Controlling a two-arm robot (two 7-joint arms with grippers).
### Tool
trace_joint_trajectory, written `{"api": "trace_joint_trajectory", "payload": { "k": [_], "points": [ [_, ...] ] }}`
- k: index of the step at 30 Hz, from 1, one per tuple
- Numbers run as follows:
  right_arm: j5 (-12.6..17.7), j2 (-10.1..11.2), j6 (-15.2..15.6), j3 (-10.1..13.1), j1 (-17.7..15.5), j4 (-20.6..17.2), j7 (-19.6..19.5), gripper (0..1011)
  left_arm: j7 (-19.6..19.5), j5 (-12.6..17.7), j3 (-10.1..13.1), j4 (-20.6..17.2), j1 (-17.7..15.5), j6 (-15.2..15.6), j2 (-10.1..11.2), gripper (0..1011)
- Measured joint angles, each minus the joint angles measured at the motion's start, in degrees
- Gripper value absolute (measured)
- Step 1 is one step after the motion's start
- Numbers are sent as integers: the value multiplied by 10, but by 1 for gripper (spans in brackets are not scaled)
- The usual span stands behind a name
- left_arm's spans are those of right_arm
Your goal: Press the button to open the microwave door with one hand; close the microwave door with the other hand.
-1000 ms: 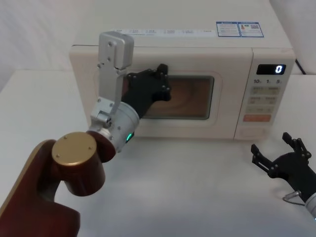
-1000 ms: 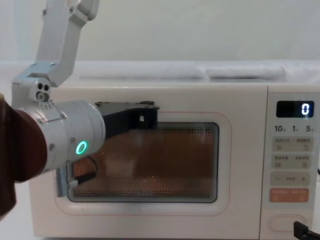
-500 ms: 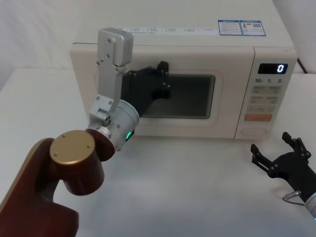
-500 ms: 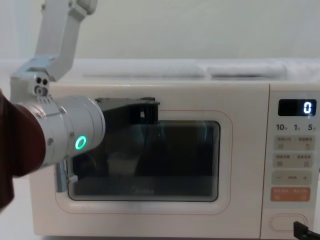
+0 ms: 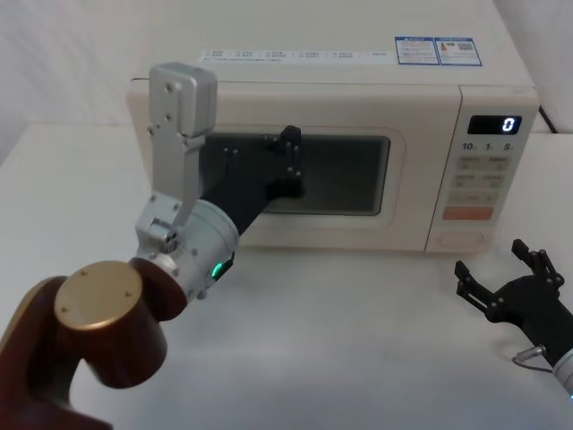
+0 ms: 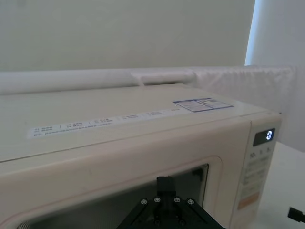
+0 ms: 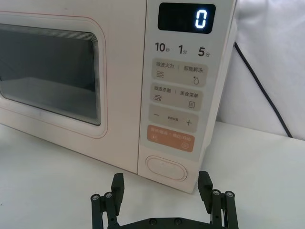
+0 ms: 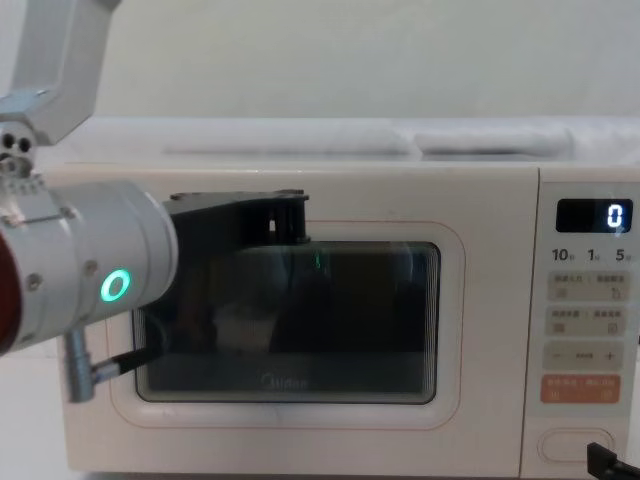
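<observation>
Head view: the left gripper (image 5: 285, 166) hangs before the closed microwave door (image 5: 345, 215), its fingers' state impossible to tell; the right gripper (image 5: 506, 278) rests on the white table (image 5: 358, 340), fingers spread. Right wrist view: the button (image 7: 166, 168) sits under the orange-red key (image 7: 171, 139).

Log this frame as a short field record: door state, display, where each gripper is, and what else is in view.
door: microwave door looks shut, flush with the front
window: dark, inside unlit
display: display reads 0
button: wide cream button at the foot of the keypad panel, untouched
left gripper: left gripper up at the door's window, upper left part; contact not clear
right gripper: right gripper low over the table, fingers open, in front of the button, clear of it
cable: black cable runs behind the microwave's right side
</observation>
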Motion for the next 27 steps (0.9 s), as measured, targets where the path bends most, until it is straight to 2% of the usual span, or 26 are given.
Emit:
{"api": "trace_joint_trajectory", "payload": {
  "k": [5,6,8,10,11,12,13,16,19,20,25,27],
  "points": [
    [0,0,0,0,0,0,0,1001,-2,-10,-6,-22,25,-4,13,97],
    [0,0,0,0,0,0,0,1001,-2,-13,-8,-27,32,-10,16,147],
    [0,0,0,0,0,0,0,1001,-2,-13,-10,-32,41,-16,21,178],
    [0,0,0,0,0,0,0,1001,-1,-13,-12,-36,49,-21,26,257],
    [0,0,0,0,0,0,0,1001,1,-12,-13,-38,53,-23,28,257],
    [0,0,0,0,0,0,0,1001,5,-9,-15,-41,61,-29,32,335],
    [0,0,0,0,0,0,0,1001,8,-6,-17,-43,69,-34,36,335],
    [0,0,0,0,0,0,0,1001,14,-1,-27,-45,86,-42,43,457],
    [0,0,0,0,0,0,0,1001,17,-1,-39,-42,101,-50,47,515],
    [0,0,0,0,0,0,0,1001,18,-1,-42,-41,105,-51,48,572],
    [0,0,0,0,0,0,0,1001,21,-4,-60,-30,124,-58,52,717],
    [0,0,0,0,0,0,0,1001,22,-6,-68,-26,132,-61,53,817]
  ]
}}
